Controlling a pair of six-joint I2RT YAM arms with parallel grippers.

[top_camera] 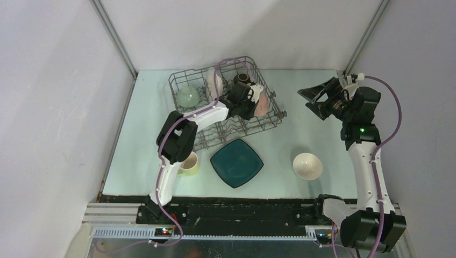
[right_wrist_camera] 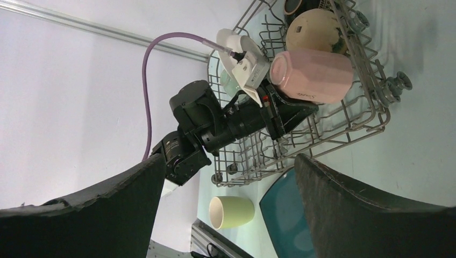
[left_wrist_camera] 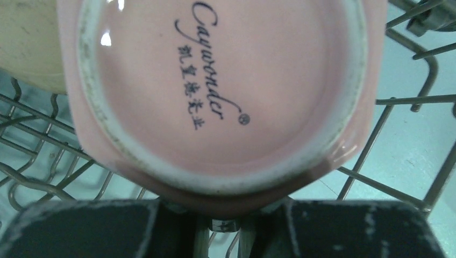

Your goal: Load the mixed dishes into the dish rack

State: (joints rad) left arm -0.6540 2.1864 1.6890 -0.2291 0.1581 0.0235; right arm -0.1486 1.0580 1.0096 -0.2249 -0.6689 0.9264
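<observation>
Your left gripper sits nearly closed beneath the pink mug; grip unconfirmed. Mug lies inside the dish rack, base stamped "Caywonder" above Chinese characters. Your right gripper gapes wide, right of rack.

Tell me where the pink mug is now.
In the top view, the pink mug is upside down at the right end of the dish rack, held by the left gripper.
</observation>
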